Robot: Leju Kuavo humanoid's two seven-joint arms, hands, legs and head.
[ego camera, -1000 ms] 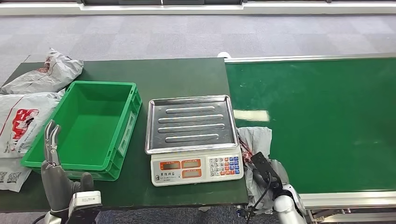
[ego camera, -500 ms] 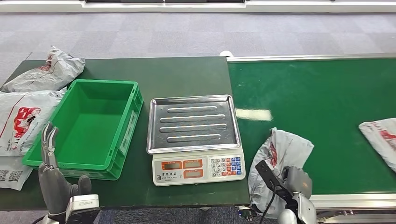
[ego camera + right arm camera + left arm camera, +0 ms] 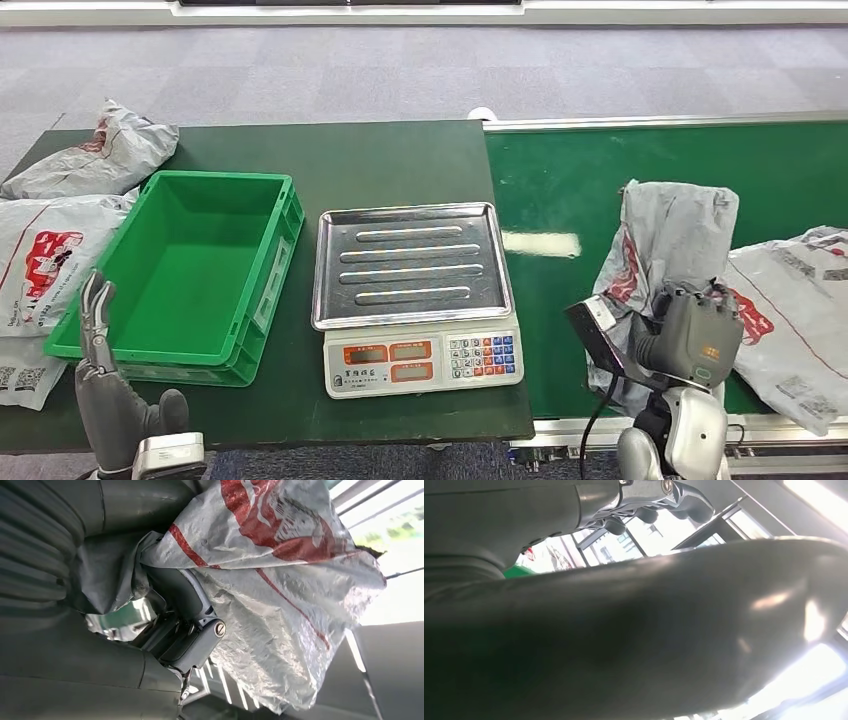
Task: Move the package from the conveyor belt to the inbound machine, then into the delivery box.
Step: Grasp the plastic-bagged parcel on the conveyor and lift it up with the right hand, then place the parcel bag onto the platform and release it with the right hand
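My right hand grips a crumpled grey package with red print and holds it up over the near side of the green conveyor belt. In the right wrist view the package drapes over my fingers. The scale with its steel tray stands left of the belt with nothing on it. The green delivery box sits left of the scale, with nothing in it. My left hand is open, fingers upright, by the box's near left corner; its thumb looms dark in the left wrist view.
A second grey package lies on the belt just right of the held one. Three more packages lie on the dark green table left of the box. Carpeted floor lies beyond the table.
My right hand has lifted the package from low beside the scale, up and to the right over the belt. A second package has come in from the right. My left hand sank slightly.
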